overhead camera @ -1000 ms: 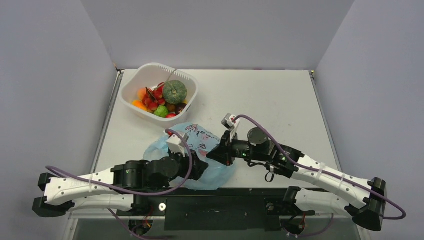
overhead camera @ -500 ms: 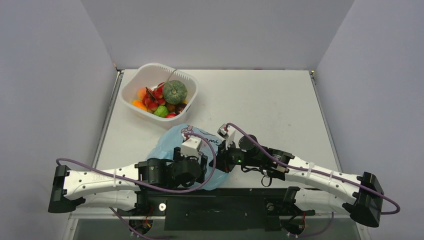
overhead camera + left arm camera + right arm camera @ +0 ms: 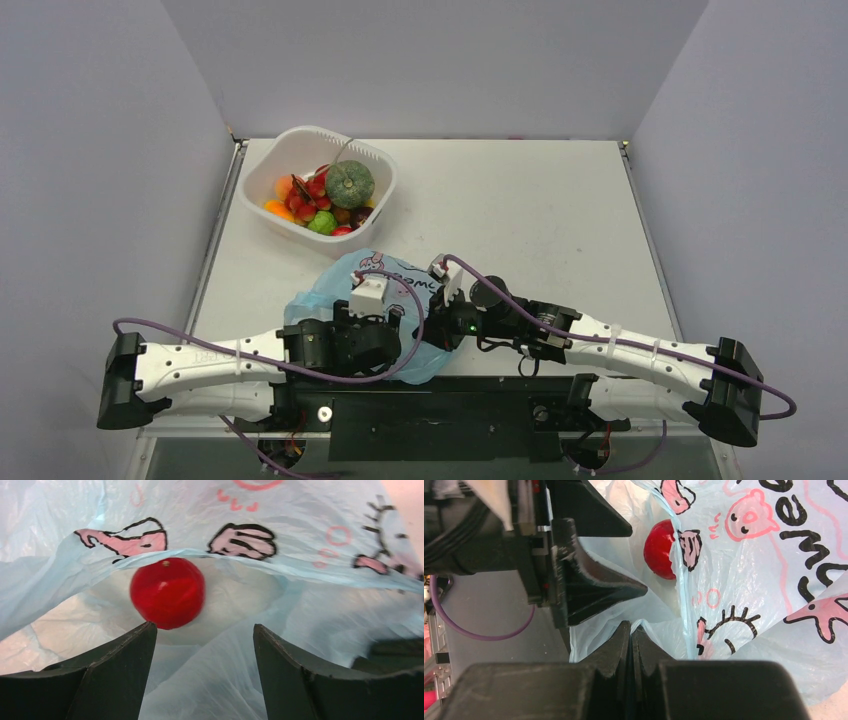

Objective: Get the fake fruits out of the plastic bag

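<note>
Overhead, the left claw [image 3: 405, 330] and right claw [image 3: 440, 325] meet at the plastic bag's [image 3: 345, 290] near edge; left wrist, spread jaws face the red apple [image 3: 167, 600] just inside the bag's mouth, so centre it before clenching; right wrist, the claw pinches bag film, best held taut.

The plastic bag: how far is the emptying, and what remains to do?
Done: several fruits, including the green gourd, lie in the white tub. In hand: the right gripper is shut on the plastic bag's film, and the open left gripper faces a red apple inside. Left: grasp it and lift it out.
</note>
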`<state>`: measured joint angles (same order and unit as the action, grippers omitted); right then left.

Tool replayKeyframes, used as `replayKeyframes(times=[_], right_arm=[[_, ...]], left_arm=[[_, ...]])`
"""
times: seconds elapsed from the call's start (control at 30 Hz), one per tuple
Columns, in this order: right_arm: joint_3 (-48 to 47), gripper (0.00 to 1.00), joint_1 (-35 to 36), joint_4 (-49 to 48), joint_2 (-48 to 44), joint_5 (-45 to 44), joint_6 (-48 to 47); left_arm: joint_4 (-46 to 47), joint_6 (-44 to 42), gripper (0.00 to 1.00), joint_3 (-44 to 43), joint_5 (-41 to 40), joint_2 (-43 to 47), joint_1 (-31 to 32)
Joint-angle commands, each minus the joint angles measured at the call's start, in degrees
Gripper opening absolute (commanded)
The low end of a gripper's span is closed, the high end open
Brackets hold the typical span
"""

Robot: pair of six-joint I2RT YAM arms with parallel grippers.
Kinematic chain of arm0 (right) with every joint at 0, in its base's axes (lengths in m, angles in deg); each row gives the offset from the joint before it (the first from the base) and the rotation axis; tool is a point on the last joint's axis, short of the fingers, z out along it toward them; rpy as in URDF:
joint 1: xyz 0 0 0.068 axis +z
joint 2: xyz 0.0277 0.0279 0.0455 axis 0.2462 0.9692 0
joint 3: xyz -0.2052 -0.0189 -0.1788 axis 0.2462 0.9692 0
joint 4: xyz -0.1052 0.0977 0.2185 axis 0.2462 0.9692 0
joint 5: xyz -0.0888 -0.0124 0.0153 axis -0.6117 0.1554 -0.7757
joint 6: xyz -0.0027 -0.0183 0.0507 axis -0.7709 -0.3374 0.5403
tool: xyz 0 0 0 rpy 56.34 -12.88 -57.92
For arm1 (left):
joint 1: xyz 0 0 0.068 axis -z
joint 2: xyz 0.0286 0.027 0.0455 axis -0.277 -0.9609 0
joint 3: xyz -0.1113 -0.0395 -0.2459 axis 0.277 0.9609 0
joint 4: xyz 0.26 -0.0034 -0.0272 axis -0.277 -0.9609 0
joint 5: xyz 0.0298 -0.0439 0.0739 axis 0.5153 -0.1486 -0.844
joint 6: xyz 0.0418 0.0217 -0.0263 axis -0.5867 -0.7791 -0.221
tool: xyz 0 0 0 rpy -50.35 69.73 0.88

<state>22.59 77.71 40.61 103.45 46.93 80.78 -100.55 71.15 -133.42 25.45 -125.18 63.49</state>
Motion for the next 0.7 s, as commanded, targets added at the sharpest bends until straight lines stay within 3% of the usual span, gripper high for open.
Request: replayKeyframes(times=[0.0,0.23,0.4,0.67], right_arm=[[0.9,0.00,0.4,-4.2,-0.2,-1.2,-0.5],[1.1,0.00,0.4,-4.5,0.2,-1.0,-0.4],[1.5,0.00,0.4,-5.2,0.4,-0.9,-0.2],[1.9,0.00,0.4,-3.9,-0.2,-1.4,-0.7]], left_arm=[[-0.3,2.5,0.69,2.5,-2.3,-0.1,-3.2],[10.2,-0.5,0.78,8.3,0.0,0.2,-9.2],[22.6,-4.1,0.83,14.1,7.4,-2.4,-12.0],[28.1,-7.7,0.59,13.9,9.5,-5.7,-15.4]])
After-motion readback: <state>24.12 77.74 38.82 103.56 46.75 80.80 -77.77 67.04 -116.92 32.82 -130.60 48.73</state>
